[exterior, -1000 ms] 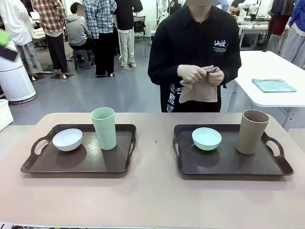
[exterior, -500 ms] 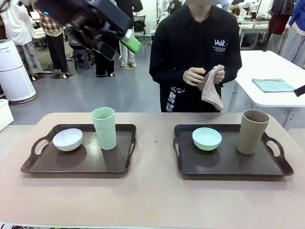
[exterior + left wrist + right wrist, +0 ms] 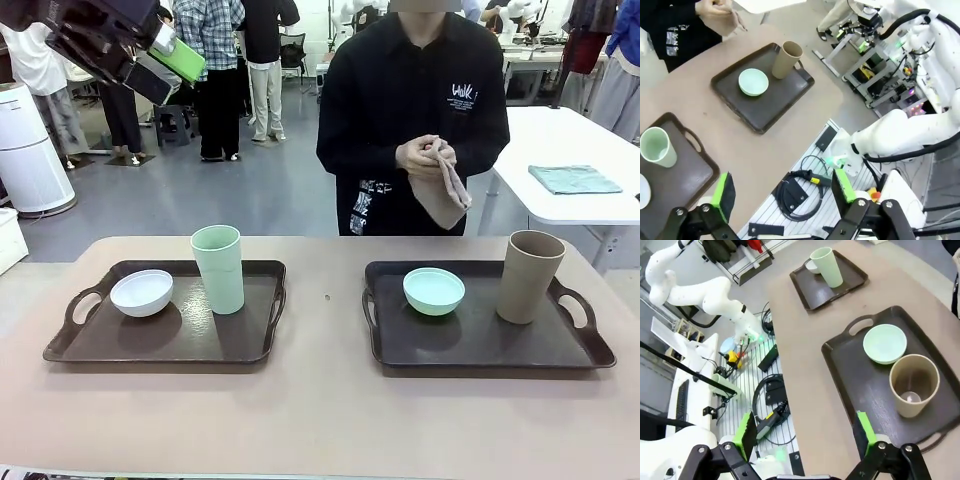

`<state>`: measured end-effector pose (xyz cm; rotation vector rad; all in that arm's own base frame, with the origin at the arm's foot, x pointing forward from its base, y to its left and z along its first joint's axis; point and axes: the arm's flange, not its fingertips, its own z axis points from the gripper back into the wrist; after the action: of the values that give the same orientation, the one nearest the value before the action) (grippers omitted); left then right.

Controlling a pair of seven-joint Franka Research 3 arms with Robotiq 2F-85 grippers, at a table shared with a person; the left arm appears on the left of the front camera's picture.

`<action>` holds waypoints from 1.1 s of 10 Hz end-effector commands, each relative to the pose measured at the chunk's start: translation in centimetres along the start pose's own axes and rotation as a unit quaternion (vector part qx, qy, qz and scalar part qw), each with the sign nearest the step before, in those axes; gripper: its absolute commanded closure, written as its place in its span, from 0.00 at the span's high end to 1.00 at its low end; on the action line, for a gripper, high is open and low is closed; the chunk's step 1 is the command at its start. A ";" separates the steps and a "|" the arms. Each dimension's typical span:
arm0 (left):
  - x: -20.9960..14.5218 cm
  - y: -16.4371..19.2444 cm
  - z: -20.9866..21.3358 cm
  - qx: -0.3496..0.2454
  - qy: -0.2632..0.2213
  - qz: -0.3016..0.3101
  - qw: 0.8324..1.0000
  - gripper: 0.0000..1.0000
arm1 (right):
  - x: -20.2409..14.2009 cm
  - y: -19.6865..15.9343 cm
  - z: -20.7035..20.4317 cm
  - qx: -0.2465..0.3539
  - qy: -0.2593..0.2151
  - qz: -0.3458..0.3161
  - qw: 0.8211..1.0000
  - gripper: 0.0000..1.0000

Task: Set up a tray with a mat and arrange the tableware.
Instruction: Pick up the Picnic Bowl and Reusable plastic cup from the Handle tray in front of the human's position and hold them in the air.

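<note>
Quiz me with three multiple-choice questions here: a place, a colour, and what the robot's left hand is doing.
1. Where is the white bowl? A) on the left tray, beside the mint cup; B) on a chair; C) inside a cup.
2. What colour is the cup on the right tray? A) white; B) mint; C) brown.
3. The robot's left hand is: A) shut on a spoon; B) open, empty; C) shut on a bowl.
Answers: 1 A, it sits near that tray's left handle; 2 C, brown beside the mint bowl; 3 B, its green pads stand apart, nothing between.
</note>
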<state>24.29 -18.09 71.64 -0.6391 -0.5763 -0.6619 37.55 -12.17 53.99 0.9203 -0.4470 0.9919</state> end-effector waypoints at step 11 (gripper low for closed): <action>7.1 -5.5 -18.7 0.141 0.123 0.021 0.982 1.00 | -8.6 -17.2 1.8 -0.237 -0.134 -0.003 0.962 1.00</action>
<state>29.30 -36.09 67.15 -0.3104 -0.4271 -0.6039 47.59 -22.37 41.95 0.6300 -0.8745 0.7182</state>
